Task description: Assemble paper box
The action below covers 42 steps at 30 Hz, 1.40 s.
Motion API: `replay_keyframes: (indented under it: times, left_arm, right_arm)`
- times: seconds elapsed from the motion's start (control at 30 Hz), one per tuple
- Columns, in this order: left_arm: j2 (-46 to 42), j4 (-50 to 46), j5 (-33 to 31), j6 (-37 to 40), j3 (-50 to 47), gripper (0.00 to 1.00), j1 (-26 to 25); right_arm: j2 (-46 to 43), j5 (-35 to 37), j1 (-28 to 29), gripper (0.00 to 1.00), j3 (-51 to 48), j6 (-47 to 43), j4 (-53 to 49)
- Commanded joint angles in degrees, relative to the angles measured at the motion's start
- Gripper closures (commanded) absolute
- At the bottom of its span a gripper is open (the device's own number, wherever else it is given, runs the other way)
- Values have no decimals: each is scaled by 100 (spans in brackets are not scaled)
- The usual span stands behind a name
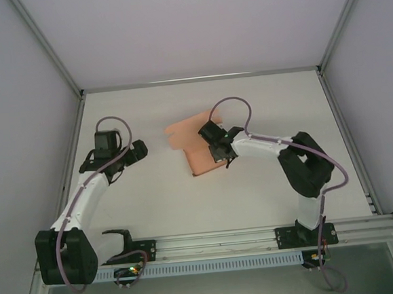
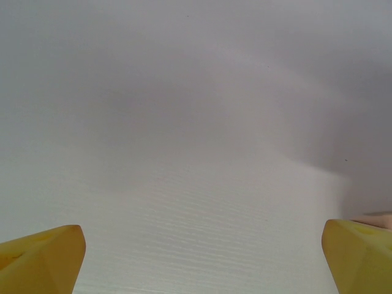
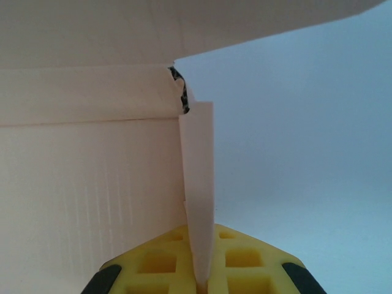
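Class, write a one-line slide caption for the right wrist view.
Right gripper shut on an upright flap of the pink paper box, seen edge-on.

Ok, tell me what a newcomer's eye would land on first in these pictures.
The salmon-pink paper box stands out against the middle of the white table, its card partly folded up. The right gripper sits over it, shut on one upright flap that runs down into its jaws in the right wrist view. The left gripper hangs wide open off to the left, apart from the card.
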Motion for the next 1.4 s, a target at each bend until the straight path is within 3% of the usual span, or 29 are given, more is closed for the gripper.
replay_keyframes:
  times: [0.0,0.17,0.33,0.53,0.77,0.93,1.0,1.2,1.37]
  left_arm:
    - [-132,-138,-6,128,-70,0,-3]
    - [-95,22,360,268,-77,0,-7]
    - [-103,617,1268,632,-137,0,-175]
    - [272,773,1537,1142,182,0,-656]
    - [1499,130,1877,2351,1346,1,-1036]
    - [2294,-391,2243,3169,2121,10,-1053]
    - [2527,-603,2509,3525,2346,14,-1079]
    - [3092,-1292,2777,4230,3018,28,-1196]
    - [3534,-1552,2683,4422,3463,38,-1184]
  right_arm:
    - [274,324,11,97,249,264,-328]
    - [490,211,11,85,324,449,-335]
    - [-173,-88,-10,50,123,366,92]
    - [-1055,-612,-340,31,-260,60,494]
    - [-1741,-2496,-1250,4,-425,-2483,1277]
    - [-1348,-4642,-2036,3,245,-4339,783]
    - [-1022,-5163,-2156,4,656,-5173,245]
    - [-125,-5484,-2211,8,1785,-6663,-962]
    - [553,-5475,-2276,12,2604,-7046,-1553]
